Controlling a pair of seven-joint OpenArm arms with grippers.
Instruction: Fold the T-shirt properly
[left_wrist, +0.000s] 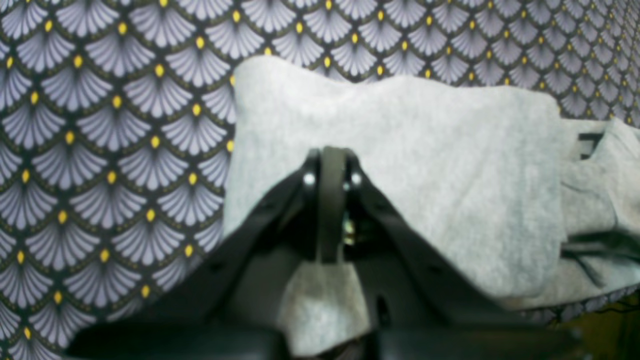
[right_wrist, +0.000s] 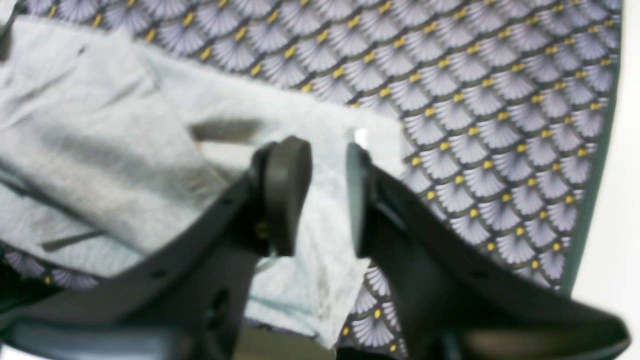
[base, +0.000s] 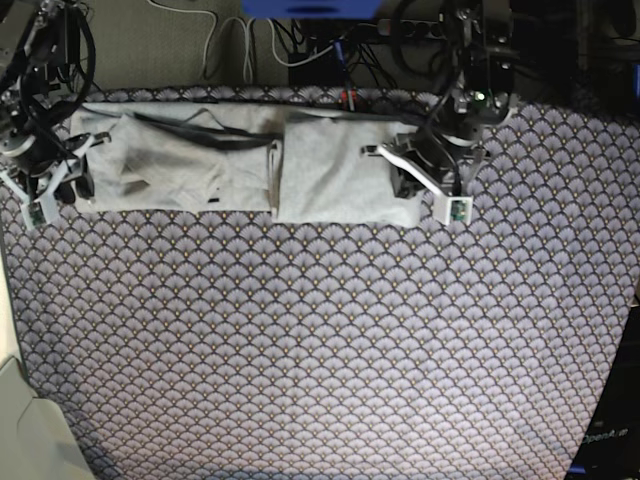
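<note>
We see the T-shirt (base: 240, 165) stretched in a long band across the upper part of the base view, lying on the fan-patterned table cloth (base: 320, 340). Our left gripper (left_wrist: 330, 200), at the band's right end in the upper right of that view, is clenched, its jaws shut on nothing above the grey fabric at the middle of the left wrist view. Our right gripper (right_wrist: 327, 195), at the band's left end, is released: its jaws stand apart over the shirt's corner in the right wrist view's centre.
</note>
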